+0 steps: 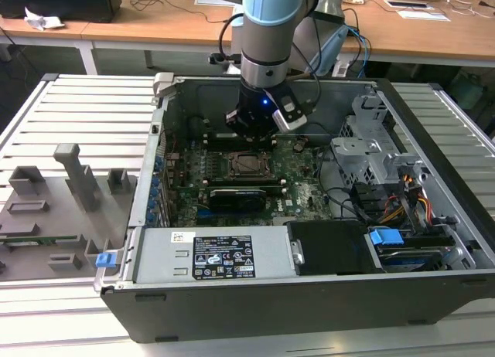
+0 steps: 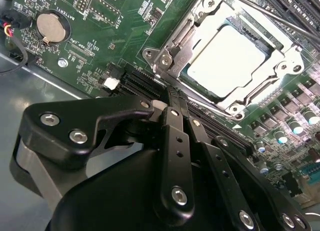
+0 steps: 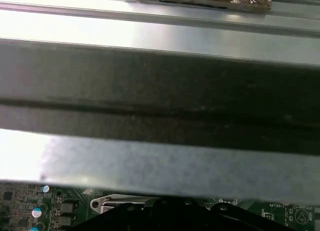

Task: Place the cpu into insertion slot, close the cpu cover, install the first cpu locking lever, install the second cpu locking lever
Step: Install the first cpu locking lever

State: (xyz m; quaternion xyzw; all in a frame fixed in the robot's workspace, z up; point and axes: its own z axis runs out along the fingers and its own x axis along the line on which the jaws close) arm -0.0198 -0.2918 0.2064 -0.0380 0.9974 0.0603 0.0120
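Second wrist view: cpu sits inside insertion slot.

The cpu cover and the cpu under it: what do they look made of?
The cpu cover looks like thin stamped metal, bright and silvery, with sharp glints along its bent edges. The cpu, seen through the cover's window, has a pale, smooth matte top, probably a metal lid, though glare washes it out.

— What's behind the open case?

— Long light-brown wooden desks with papers and dark cables lying on them.

— And underneath it?

— A pale grey ribbed metal worktop, with a grey plastic fixture tray resting at the exterior view's left.
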